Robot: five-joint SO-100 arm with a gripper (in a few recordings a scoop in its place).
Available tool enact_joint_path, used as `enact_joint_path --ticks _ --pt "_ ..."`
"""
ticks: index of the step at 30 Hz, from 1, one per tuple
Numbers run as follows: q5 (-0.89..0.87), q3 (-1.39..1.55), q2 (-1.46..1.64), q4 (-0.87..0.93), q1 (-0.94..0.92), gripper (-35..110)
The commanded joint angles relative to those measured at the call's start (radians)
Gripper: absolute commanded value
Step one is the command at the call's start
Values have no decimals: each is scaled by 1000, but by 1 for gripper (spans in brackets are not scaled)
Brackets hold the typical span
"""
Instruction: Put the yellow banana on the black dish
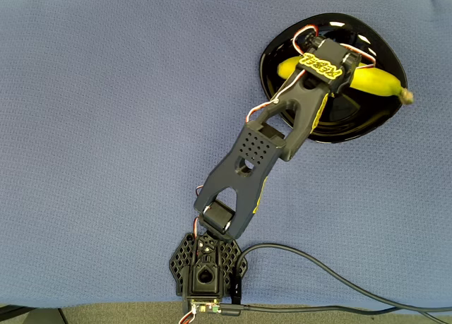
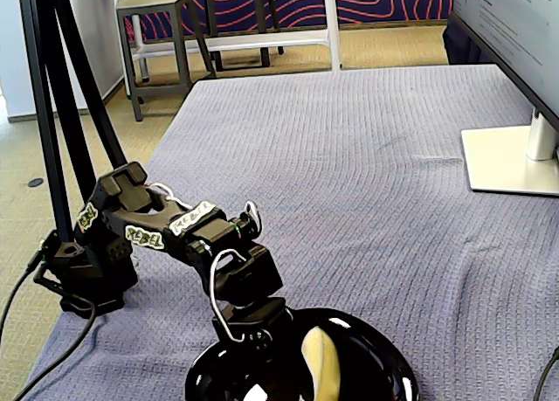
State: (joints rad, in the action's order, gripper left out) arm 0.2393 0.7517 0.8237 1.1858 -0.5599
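Looking down from overhead, you have the arm (image 1: 265,151) stretched from its base (image 1: 207,267) at 6 o'clock of the picture up toward 1 o'clock, over the blue cloth (image 1: 106,126). Your gripper (image 1: 337,75) sits above the dish (image 1: 385,116), right over the middle of the banana (image 1: 378,82). The banana lies inside the dish, running from about 9 o'clock to 3 o'clock across it, with its brown stem poking just past the rim at 3 o'clock. The wrist body covers the fingers from above, so you cannot tell how wide the hand is or whether it grips the fruit. In the fixed view the dish (image 2: 384,353) sits at 6 o'clock of the picture, glossy and dark, and one end of the banana (image 2: 321,366) shows inside it, pointing toward the camera. The gripper (image 2: 262,331) comes down just to the 9 o'clock side of that end, but its dark fingers blend with the dish, so the jaw gap stays unclear here too. A cable (image 1: 339,285) trails from the base toward 4 o'clock in the overhead view. A monitor stand (image 2: 511,161) rests on the cloth at 3 o'clock of the fixed view.
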Motion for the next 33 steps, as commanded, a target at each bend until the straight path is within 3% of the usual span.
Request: enact_joint_path --ticks 1,21,33 --pt "-12 11 87 11 -6 15" --pt "-28 117 282 31 37 20" --pt "-29 609 649 -74 78 17"
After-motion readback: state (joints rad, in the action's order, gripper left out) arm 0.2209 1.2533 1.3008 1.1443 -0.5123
